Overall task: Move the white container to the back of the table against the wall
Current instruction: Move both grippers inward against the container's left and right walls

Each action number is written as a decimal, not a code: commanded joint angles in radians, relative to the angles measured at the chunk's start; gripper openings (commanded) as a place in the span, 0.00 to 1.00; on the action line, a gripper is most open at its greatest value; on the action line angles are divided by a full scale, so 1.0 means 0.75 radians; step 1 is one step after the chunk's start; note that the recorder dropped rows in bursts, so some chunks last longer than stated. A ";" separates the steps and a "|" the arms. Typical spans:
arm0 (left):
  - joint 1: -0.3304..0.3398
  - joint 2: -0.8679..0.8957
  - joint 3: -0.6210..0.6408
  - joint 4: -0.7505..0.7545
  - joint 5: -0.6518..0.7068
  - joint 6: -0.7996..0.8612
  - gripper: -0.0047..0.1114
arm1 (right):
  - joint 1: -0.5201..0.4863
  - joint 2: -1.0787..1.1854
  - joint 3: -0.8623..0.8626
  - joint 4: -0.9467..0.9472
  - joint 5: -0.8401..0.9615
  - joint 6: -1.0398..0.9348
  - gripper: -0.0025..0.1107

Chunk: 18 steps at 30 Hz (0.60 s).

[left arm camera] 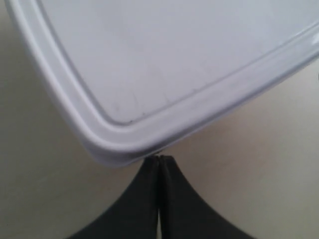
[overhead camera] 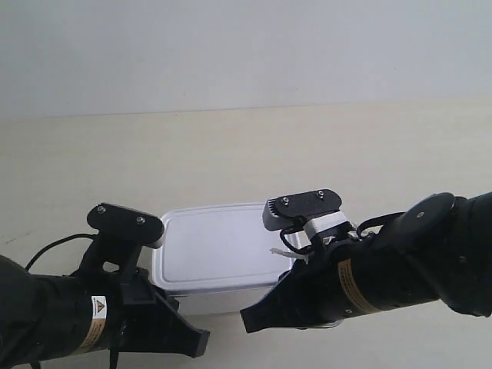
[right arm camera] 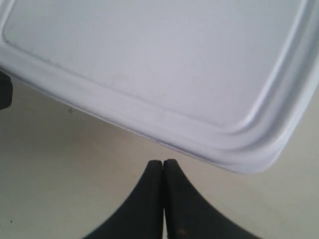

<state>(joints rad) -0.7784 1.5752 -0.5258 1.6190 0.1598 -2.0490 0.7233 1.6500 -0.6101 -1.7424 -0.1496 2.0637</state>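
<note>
The white container [overhead camera: 223, 246] sits on the table [overhead camera: 246, 154] toward its front edge, about midway along that edge. A broad stretch of bare table separates it from the wall [overhead camera: 246, 54] at the back edge. Its lid is on. Its long axis runs side to side, roughly parallel to the wall, so 1 long side faces the back and the other faces the 2 arms.

The left claw [left arm camera: 159, 158] is clenched, its 2 fingers pressed flat together with nothing between them. Its tips meet a rounded near corner of the white container [left arm camera: 164, 64], touching it or tucked just under the rim; I cannot tell which.

The right claw [right arm camera: 163, 162] is also clenched and empty. It stands just beside the near long side of the white container [right arm camera: 159, 55], close to the other near corner, with a thin strip of table showing between tips and rim.

In the exterior view the arm at the exterior view's left [overhead camera: 54, 323] and the arm at the exterior view's right [overhead camera: 400, 269] flank the container's front. From both claws the container lies straight ahead, with the wall beyond it. The left claw is the nearer of the 2. A straight shove on both near corners looks suited, keeping the long side square to the wall.
</note>
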 commanded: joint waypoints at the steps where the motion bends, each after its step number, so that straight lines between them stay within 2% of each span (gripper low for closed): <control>1: 0.003 0.039 -0.034 0.026 0.038 0.007 0.04 | 0.005 0.025 -0.007 -0.003 0.066 0.004 0.02; 7: 0.008 0.097 -0.093 0.025 0.106 0.013 0.04 | 0.005 0.028 -0.007 -0.003 0.135 -0.005 0.02; 18: 0.205 0.169 -0.141 0.066 0.022 0.017 0.04 | 0.005 0.057 -0.054 -0.003 0.212 -0.030 0.02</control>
<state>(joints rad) -0.6495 1.6982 -0.6251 1.6414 0.1862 -2.0377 0.7233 1.6794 -0.6318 -1.7424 0.0000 2.0516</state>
